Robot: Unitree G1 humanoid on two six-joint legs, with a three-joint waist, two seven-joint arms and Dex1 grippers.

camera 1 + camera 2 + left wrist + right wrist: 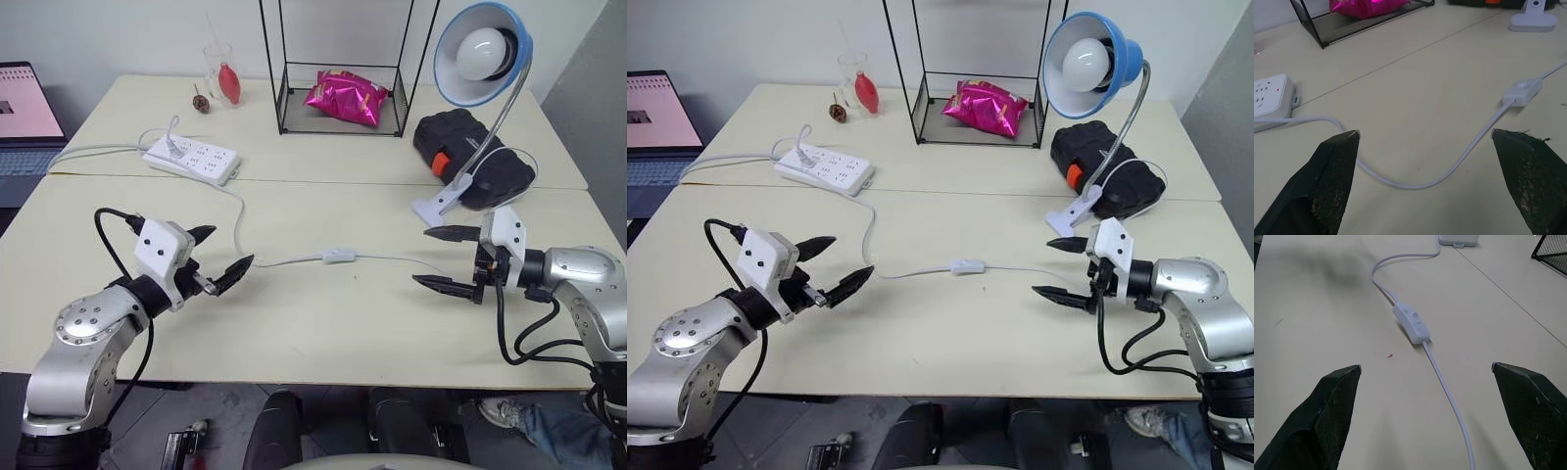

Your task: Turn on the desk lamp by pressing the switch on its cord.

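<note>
Both grippers hover nearest the head camera over the near table [323, 343], the left gripper [221, 257] and the right gripper [453, 258] each with its two black fingers spread wide apart and empty, one on either side of the switch [339, 256]. Measured from that switch, the desk lamp [482, 54] stands beyond and to the right, its blue-rimmed shade tipped toward the camera with the white bulb unlit, the silver gooseneck curving down to a white clip base just beyond the right gripper. A black wire rack [338, 69] stands beyond the switch, cut off at the top edge, holding a pink crinkled bag [345, 98]. To the right of the rack, behind the lamp's base, lies a black case [470, 147], partly hidden by the gooseneck. A white power strip [193, 158] lies beyond and left of the switch. A laptop [24, 113] is cropped at the left edge. The cord [279, 260] runs slack from the strip through the switch toward the lamp's base, thin and faint on the right stretch. The switch itself is a small white oblong box lying flat on the table between the two grippers, touched by neither.
</note>
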